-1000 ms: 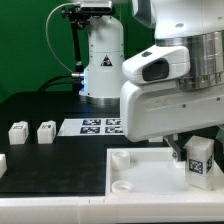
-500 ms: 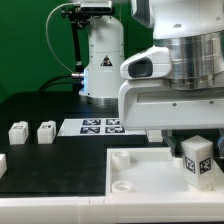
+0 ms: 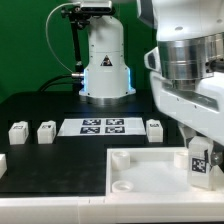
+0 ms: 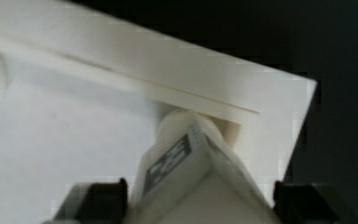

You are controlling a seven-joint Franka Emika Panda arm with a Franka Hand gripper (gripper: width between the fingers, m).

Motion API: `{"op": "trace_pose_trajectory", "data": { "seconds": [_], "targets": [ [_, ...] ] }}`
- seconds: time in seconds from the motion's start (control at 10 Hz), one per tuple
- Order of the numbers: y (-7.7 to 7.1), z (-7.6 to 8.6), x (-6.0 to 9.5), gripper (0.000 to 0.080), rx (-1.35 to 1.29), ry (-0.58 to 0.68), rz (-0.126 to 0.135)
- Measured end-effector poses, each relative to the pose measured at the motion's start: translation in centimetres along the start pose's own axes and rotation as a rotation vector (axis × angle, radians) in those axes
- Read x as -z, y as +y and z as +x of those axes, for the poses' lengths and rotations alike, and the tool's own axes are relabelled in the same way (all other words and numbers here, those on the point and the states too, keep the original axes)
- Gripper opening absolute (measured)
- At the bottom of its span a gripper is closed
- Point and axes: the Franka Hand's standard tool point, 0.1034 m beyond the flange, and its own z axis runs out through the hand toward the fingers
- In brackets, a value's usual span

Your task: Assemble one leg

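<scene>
The two-finger gripper (image 4: 197,196) is shown pinched on a small white plastic block-shaped leg (image 4: 190,160) with a black-and-white marker on its face. The leg stands in a corner socket of the large flat white square panel (image 3: 150,172), at the exterior view's right. Four similar pegs (image 3: 46,131) are seen on the black tabletop (image 3: 40,105). If the leg is turned out of line with the corner socket, it could be jammed or twisted in the grip.

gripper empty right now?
No, the gripper is shut on the leg, which sits between its fingers in the white panel.
</scene>
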Motion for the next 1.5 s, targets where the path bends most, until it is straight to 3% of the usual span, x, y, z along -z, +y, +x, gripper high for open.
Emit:
{"op": "trace_pose_trajectory", "data": {
  "seconds": [0.2,0.4,0.5,0.6,0.8,1.1,1.2,1.4,1.5],
  "targets": [
    [-0.01,0.09,0.02,0.0399,-0.206,0.003,0.002],
    [0.04,0.08,-0.08,0.0406,-0.133,0.004,0.000],
    [0.06,0.07,-0.12,0.0577,-0.111,0.003,0.000],
    [0.09,0.15,-0.18,0.0635,0.079,0.010,-0.003],
    [0.17,-0.28,-0.09,0.0647,0.479,0.048,-0.030],
    [0.15,-0.15,-0.11,0.0649,0.838,0.048,-0.042],
    [0.09,-0.07,-0.01,0.0649,1.098,0.063,-0.060],
    [-0.09,-0.34,0.05,0.0649,1.426,0.071,-0.067],
    [-0.03,0.28,0.02,0.0649,1.684,0.063,-0.080]
  ]
}}
